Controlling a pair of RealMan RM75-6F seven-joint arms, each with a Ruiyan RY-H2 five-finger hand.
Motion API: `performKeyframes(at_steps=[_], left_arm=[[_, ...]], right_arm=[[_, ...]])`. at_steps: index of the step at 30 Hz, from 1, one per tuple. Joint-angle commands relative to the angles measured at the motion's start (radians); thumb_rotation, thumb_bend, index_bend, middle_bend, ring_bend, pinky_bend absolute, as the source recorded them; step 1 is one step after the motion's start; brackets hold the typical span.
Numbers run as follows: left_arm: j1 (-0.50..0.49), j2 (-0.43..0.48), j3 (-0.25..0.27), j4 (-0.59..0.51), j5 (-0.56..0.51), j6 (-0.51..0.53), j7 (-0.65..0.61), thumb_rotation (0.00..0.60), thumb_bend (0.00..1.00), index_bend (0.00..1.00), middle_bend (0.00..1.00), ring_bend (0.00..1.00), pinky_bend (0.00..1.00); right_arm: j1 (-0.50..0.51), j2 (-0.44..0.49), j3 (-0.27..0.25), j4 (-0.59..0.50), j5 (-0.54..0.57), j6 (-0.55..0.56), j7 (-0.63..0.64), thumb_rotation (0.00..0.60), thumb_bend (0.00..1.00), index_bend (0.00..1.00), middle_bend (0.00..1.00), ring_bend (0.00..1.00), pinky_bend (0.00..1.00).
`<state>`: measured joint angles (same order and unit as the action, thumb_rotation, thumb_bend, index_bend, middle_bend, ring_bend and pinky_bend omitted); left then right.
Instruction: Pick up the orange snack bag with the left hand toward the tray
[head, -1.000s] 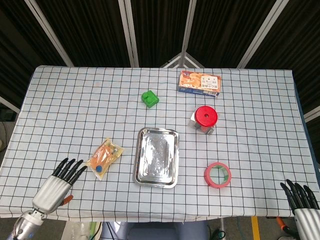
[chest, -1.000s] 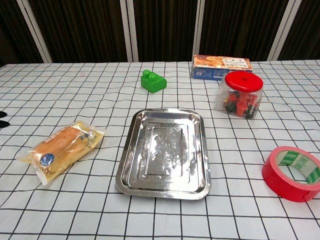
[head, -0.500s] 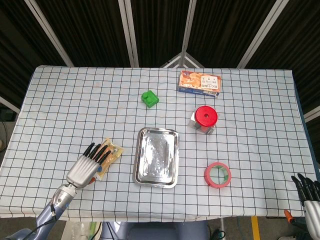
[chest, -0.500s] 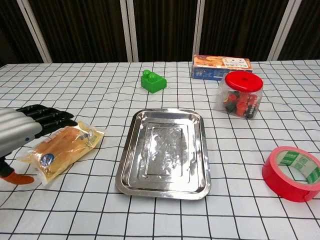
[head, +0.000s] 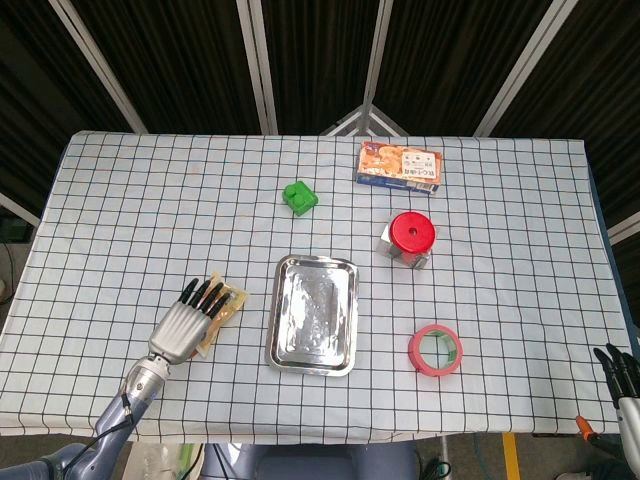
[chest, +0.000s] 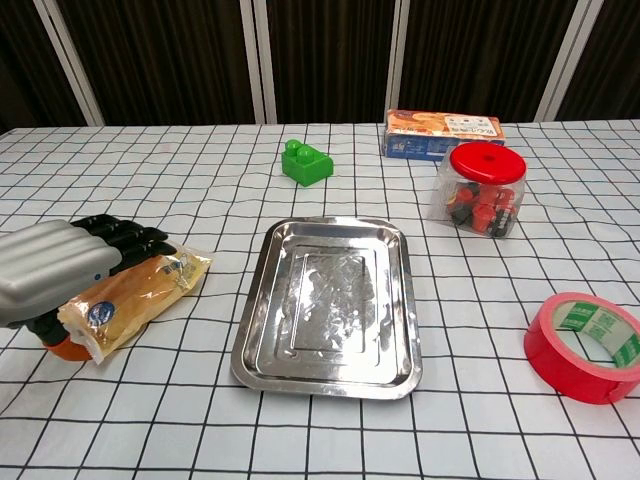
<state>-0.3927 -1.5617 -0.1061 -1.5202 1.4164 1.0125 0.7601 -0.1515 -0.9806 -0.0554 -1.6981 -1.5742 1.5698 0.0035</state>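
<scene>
The orange snack bag (head: 229, 303) (chest: 137, 288) lies flat on the checked cloth, just left of the steel tray (head: 279, 322) (chest: 251, 342). My left hand (head: 184, 322) (chest: 58, 266) lies over the bag's left half with its fingers stretched out along the top. Its orange-tipped thumb sits at the bag's near end. No grip on the bag shows. My right hand (head: 621, 374) is at the table's bottom right corner in the head view, fingers straight and holding nothing. The chest view does not show it.
A green block (head: 299, 196) (chest: 306, 163) and a snack box (head: 400, 164) (chest: 443, 132) sit at the back. A red-lidded jar (head: 411, 236) (chest: 480, 188) stands right of the tray. A red tape roll (head: 435, 350) (chest: 590, 345) lies at the front right.
My left hand has moved forward from the table's front edge onto the snack bag, which has shifted slightly. My right hand has moved right and slightly forward.
</scene>
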Motion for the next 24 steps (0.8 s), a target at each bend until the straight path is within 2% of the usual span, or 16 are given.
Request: performKeyframes(at_steps=[1, 5, 9, 19, 24], left_arm=[[-0.007, -0.009, 0.0, 0.007, -0.01, 0.011, 0.004, 0.6, 0.0, 0.0, 0.04, 0.02, 0.03], [-0.016, -0.029, -0.002, 0.022, -0.001, 0.044, -0.02, 0.6, 0.03, 0.07, 0.19, 0.13, 0.14], [-0.024, -0.045, 0.009, 0.049, 0.026, 0.073, -0.05, 0.6, 0.05, 0.16, 0.29, 0.21, 0.21], [-0.038, -0.056, 0.019, 0.079, 0.011, 0.088, -0.088, 0.6, 0.12, 0.26, 0.4, 0.31, 0.32], [-0.035, -0.042, 0.019, 0.061, 0.055, 0.15, -0.139, 0.6, 0.13, 0.29, 0.43, 0.35, 0.38]], right_arm=[[0.002, 0.0, 0.0, 0.001, 0.002, -0.003, 0.001, 0.6, 0.3, 0.0, 0.0, 0.0, 0.0], [0.005, 0.001, 0.001, 0.001, 0.005, -0.007, 0.002, 0.6, 0.3, 0.0, 0.0, 0.0, 0.0], [0.005, 0.001, 0.001, 0.001, 0.007, -0.008, 0.0, 0.6, 0.3, 0.0, 0.0, 0.0, 0.0], [0.006, 0.004, 0.0, -0.001, 0.011, -0.009, 0.002, 0.6, 0.3, 0.0, 0.0, 0.0, 0.0], [0.004, 0.004, -0.002, -0.004, 0.006, -0.005, 0.0, 0.6, 0.3, 0.0, 0.0, 0.0, 0.0]])
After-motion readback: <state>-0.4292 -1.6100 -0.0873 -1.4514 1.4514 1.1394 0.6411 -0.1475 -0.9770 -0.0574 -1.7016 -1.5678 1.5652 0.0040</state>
